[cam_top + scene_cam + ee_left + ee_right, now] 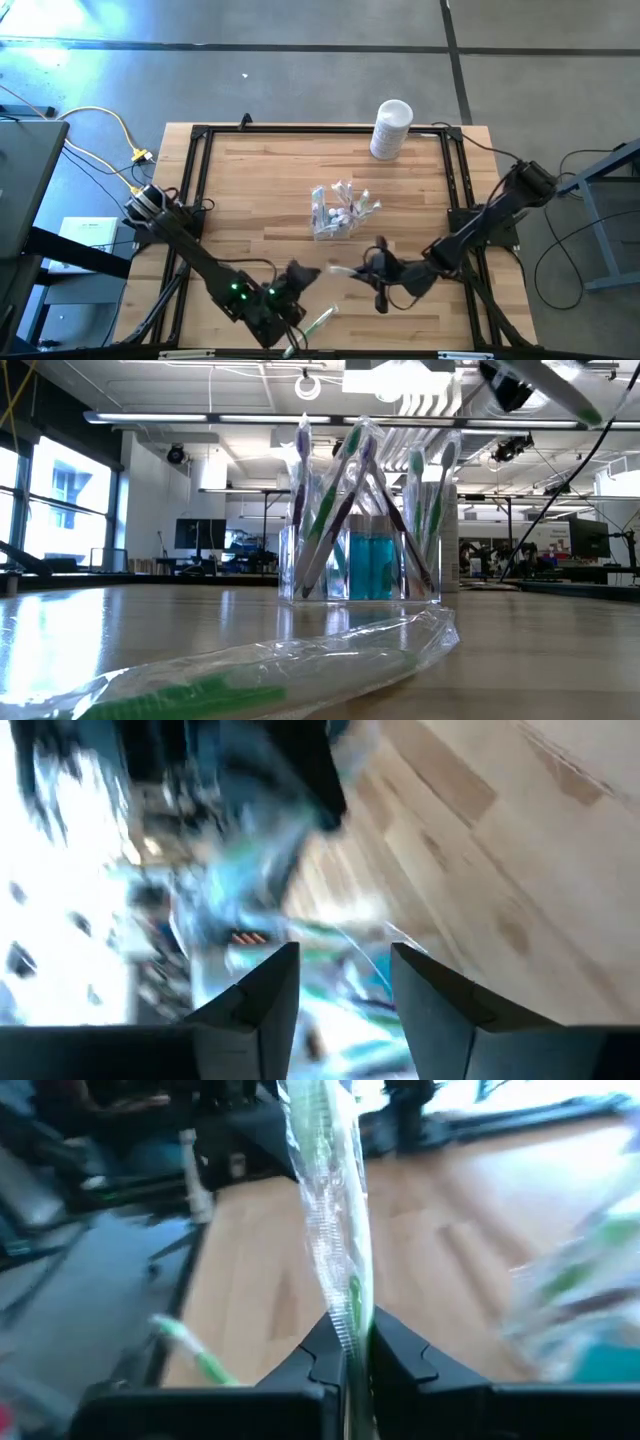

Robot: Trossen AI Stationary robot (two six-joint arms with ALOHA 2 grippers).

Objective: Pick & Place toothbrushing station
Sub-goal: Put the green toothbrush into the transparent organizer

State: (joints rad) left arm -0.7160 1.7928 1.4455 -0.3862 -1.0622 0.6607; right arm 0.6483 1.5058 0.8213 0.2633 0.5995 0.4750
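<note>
The clear plastic cup (334, 212) (360, 555) stands mid-table, filled with wrapped toothbrushes and a teal tube. My right gripper (364, 270) (350, 1342) is near the cup's front side, shut on a wrapped green toothbrush (328, 1190) (342, 270). My left gripper (304, 273) (345, 995) hovers open just left of it, with nothing between its fingers. Another wrapped green toothbrush (320, 321) (300, 660) lies flat on the table near the front edge. My right gripper pinches the wrapped toothbrush between its two fingers at one end of the wrapper (350, 1320). The fingers lie along it, and the rest of it sticks out ahead of the fingertips. It looks lifted clear of the table.
A white cylindrical canister (391, 128) stands at the far right of the table. A black frame (200, 160) runs around the tabletop. Bare wood lies left of the cup and between the cup and the far edge.
</note>
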